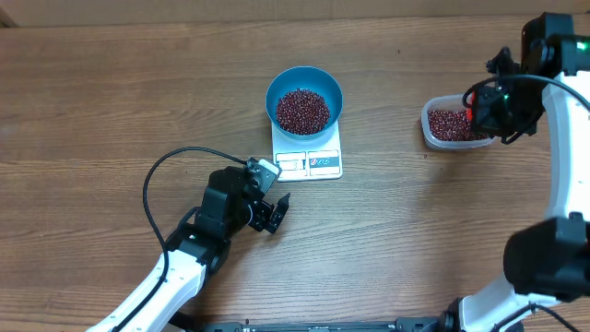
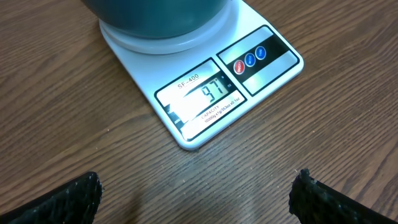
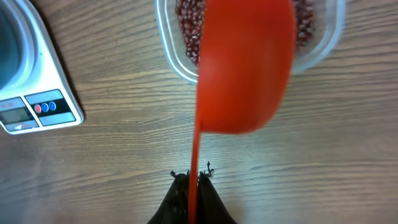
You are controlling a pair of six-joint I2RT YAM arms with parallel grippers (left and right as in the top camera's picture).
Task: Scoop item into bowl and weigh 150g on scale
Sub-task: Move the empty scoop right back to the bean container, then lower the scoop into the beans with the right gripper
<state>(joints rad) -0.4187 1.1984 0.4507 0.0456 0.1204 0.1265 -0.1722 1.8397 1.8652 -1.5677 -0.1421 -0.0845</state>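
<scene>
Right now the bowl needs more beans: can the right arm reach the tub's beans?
Probably yes: the right gripper holds the red scoop over the open tub of beans; nothing blocks it.

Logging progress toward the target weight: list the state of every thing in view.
Scale: on, reads 97.
Bowl: on scale, partly full of beans.
Tub: holds beans.
Scoop: over tub, contents hidden.
Left gripper: open, empty.
Right gripper: shut on scoop handle.
</scene>
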